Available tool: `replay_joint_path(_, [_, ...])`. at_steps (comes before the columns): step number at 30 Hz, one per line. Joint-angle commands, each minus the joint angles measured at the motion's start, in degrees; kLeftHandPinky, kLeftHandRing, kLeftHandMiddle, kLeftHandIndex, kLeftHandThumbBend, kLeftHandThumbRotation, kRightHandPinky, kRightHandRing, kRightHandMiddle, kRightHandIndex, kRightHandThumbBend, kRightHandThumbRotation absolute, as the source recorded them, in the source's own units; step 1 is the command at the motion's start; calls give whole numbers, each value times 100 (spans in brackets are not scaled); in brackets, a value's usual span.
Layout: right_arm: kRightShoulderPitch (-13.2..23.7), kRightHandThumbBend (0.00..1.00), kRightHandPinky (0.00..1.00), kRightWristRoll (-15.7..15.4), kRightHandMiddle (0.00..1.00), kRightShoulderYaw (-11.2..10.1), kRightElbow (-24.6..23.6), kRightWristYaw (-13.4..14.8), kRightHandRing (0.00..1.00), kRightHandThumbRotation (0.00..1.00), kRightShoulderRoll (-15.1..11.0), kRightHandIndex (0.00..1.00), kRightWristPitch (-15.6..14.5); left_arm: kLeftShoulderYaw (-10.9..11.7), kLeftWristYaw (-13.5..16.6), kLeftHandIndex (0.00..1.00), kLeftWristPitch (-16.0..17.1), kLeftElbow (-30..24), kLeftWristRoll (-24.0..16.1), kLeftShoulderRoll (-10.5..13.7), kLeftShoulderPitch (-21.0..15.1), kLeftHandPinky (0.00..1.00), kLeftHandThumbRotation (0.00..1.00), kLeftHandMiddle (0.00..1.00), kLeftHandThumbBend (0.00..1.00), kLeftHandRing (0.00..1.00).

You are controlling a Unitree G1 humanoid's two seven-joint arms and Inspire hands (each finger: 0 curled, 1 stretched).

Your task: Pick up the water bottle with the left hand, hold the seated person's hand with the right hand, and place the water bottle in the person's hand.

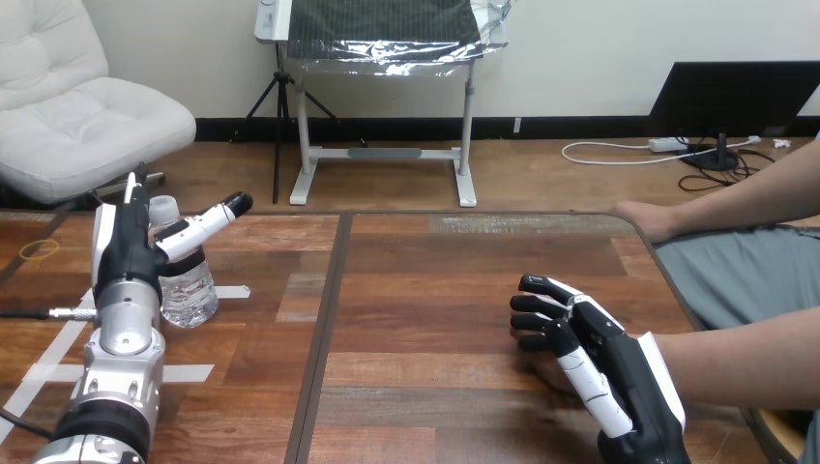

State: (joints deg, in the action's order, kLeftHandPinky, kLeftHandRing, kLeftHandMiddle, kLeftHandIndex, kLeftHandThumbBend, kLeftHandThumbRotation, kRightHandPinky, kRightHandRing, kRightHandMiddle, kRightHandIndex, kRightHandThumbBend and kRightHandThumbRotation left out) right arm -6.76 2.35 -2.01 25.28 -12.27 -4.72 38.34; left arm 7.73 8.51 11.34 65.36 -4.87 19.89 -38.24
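While left robot hand (126, 246) spreads beside water bottle (189, 290), right robot hand (619, 372) sits over person's hand (553, 375)

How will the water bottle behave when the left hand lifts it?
The water bottle looks like thin clear plastic, so it may dent under a firm squeeze. Its smooth wall could slip. Standing upright and narrow, it might tip if the left hand nudges it near the cap.

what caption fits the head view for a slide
Left hand at the bottle; right hand over the person's lower hand
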Motion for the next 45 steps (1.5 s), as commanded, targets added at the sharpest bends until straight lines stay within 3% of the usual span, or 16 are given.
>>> replay_joint_path(1, [184,79,68,65,76,20,-264,-34,74,80,-28,79,68,-28,67,100,-23,-172,7,-32,-83,99,35,100,97,100])
replay_joint_path(26, [181,79,68,105,76,12,-262,-61,74,80,-1,78,83,2,202,100,-336,-198,23,-53,-46,91,32,100,95,100])
replay_joint_path(45, [163,78,68,103,76,5,-286,-98,74,79,-5,79,74,-35,299,100,-616,-182,-8,-68,-26,96,32,100,88,100])
